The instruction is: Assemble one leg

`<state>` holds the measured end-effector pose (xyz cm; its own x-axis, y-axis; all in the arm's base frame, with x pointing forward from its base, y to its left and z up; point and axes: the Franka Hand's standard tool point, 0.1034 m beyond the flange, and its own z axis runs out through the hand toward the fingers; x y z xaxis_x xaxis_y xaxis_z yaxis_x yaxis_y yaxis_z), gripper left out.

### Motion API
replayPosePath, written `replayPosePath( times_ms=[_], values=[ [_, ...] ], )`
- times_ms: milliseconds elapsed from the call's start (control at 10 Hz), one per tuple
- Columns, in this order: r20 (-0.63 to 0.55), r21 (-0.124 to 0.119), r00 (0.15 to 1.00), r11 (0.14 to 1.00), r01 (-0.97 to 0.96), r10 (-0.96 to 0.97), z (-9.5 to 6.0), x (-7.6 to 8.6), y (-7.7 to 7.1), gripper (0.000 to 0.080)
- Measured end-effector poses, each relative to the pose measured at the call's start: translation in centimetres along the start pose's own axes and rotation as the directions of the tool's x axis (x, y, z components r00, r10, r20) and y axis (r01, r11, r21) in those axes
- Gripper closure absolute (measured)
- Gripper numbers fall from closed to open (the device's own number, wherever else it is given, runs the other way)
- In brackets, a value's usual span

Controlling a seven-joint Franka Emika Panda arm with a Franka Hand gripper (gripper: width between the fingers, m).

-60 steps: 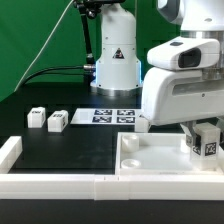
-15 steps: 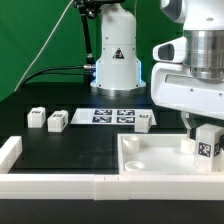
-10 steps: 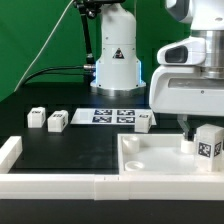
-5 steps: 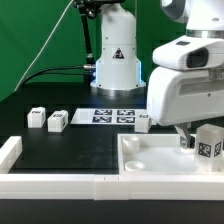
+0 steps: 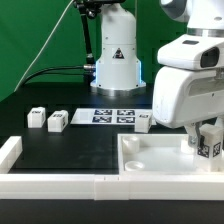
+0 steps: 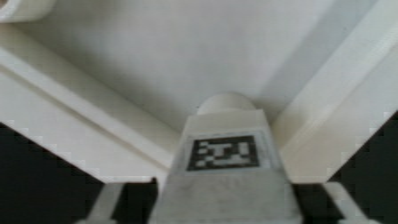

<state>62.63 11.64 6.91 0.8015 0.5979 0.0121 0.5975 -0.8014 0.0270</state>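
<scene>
One leg (image 5: 209,147), a small white block with square tags, stands upright in the near corner of the large white panel (image 5: 150,158) on the exterior view's right. My gripper (image 5: 206,136) is lowered over it, one finger on each side. In the wrist view the leg (image 6: 224,150) sits between the fingers (image 6: 118,200), with a dark gap on each side, so the jaws are open around it. Three other legs lie on the black table: two (image 5: 37,118) (image 5: 57,121) at the exterior view's left and one (image 5: 144,122) beside the marker board.
The marker board (image 5: 112,116) lies at the table's middle back, in front of the robot base (image 5: 115,55). A white rail (image 5: 60,185) runs along the front edge, with a short upright piece (image 5: 10,150) at the exterior view's left.
The gripper has stayed at the same height and place, so that its fingers still straddle the leg. The leg has stayed in the panel's corner.
</scene>
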Motion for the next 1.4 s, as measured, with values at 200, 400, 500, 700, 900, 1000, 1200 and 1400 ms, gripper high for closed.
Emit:
replayPosePath(
  times_ms=[200,400,500,700,900,1000,1200,1400],
  values=[
    [0.001,0.001,0.999,0.999,-0.049,0.049,0.0,0.0,0.0,0.0508],
    [-0.001,0.004,0.985,0.985,-0.171,0.171,0.0,0.0,-0.1,0.0508],
    [-0.001,0.005,0.944,0.944,-0.330,0.330,0.0,0.0,-0.1,0.0508],
    [0.002,0.010,0.828,0.828,-0.561,0.561,0.0,0.0,-0.2,0.0508],
    [0.000,0.035,0.622,0.622,-0.783,0.783,0.2,0.2,-0.5,0.0508],
    [0.002,0.032,0.533,0.533,-0.846,0.846,0.2,0.0,-0.2,0.0508],
    [0.005,0.013,0.372,0.372,-0.928,0.928,0.2,-0.6,0.3,0.0505],
    [0.004,-0.017,0.227,0.228,-0.974,0.974,0.1,-1.2,0.8,0.0500]
  ],
)
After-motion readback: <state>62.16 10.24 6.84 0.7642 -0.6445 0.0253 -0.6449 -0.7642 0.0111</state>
